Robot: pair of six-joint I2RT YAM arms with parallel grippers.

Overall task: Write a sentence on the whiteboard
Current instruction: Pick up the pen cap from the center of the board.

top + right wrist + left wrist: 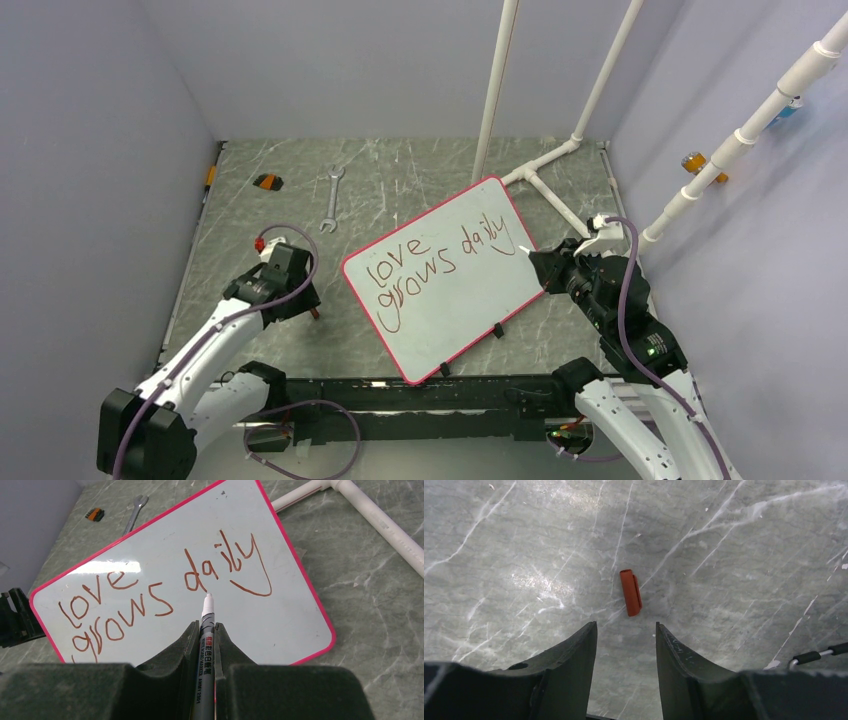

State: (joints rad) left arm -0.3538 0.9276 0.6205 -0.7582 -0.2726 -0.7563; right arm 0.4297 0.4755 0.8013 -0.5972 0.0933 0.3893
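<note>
The whiteboard (pixel 470 310), white with a pink-red frame, lies tilted on the table's middle. The sentence (pixel 420 265) "love grows daily" is written on it in dark red cursive, and it also reads clearly in the right wrist view (pixel 165 587). My right gripper (pixel 206 626) is shut on a grey marker (pixel 206 611) whose white tip hovers just below "daily" over the board (pixel 280 620). From above, that gripper (pixel 535 262) sits at the board's right edge. My left gripper (pixel 625 625) is open and empty above bare table, with a red marker cap (pixel 630 592) lying just beyond its fingertips.
A wrench (pixel 331 197) and a small orange-black object (pixel 267 181) lie at the back left. White pipes (pixel 545 170) stand and lie at the back right. Two black clips (pixel 497 330) sit on the board's near edge. Grey walls close in on three sides.
</note>
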